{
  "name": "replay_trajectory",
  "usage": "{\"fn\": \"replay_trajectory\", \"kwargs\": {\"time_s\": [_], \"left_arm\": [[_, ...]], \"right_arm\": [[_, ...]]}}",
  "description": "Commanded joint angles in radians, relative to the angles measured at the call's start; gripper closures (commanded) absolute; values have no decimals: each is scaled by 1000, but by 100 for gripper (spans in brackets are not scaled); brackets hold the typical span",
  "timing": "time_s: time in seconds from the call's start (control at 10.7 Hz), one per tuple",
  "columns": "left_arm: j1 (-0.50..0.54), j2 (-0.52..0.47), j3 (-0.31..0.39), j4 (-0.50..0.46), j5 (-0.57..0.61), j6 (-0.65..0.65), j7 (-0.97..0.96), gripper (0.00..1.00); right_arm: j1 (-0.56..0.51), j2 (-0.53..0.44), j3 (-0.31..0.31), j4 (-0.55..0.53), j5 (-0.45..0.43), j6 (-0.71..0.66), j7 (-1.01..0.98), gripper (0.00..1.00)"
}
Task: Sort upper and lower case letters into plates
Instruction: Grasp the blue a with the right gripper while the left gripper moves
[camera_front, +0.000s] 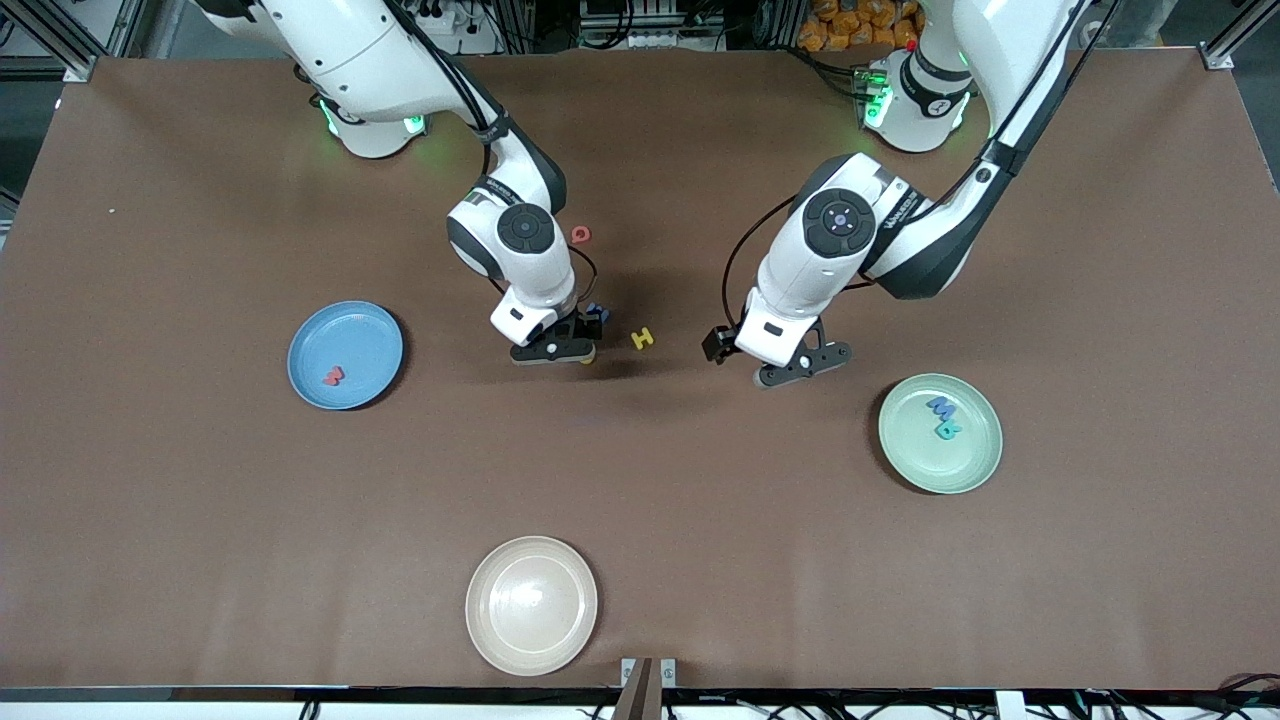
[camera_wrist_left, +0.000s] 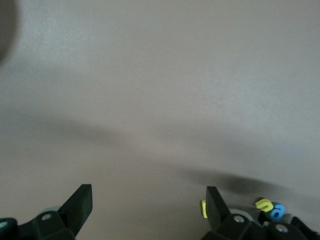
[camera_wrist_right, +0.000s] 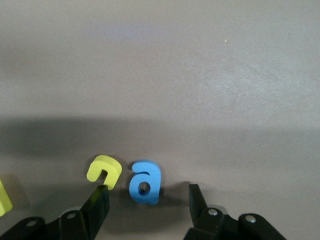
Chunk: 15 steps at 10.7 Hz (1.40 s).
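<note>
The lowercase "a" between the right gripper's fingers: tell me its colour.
Blue. The letter a shows best in the right wrist view, lying on the table between the open fingers of the right gripper.

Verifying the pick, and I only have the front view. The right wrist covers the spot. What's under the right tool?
Observer: A blue a lies flat on the table. The right tool is open around it, not yet gripping.
Operator: Anything crowding it?
Observer: A yellow letter lies right beside the a, just ahead of one of the fingers. I can't tell if they touch.
Operator: And the left tool, carrying anything?
Observer: No. The left tool is open with only bare table between its tips.
</note>
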Motion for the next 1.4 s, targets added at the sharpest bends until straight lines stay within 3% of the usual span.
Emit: {"fn": "replay_trajectory", "kwargs": {"time_s": [0.0,1.31], "left_arm": [[-9,-19,12,0,-22,-3,-16,0],[25,-47,17,12,-24,-12,-18,0]], "right_arm": [[-10,11,17,3,-12,1,26,26],[-15,16,17,23,-35,4,7,30]]}}
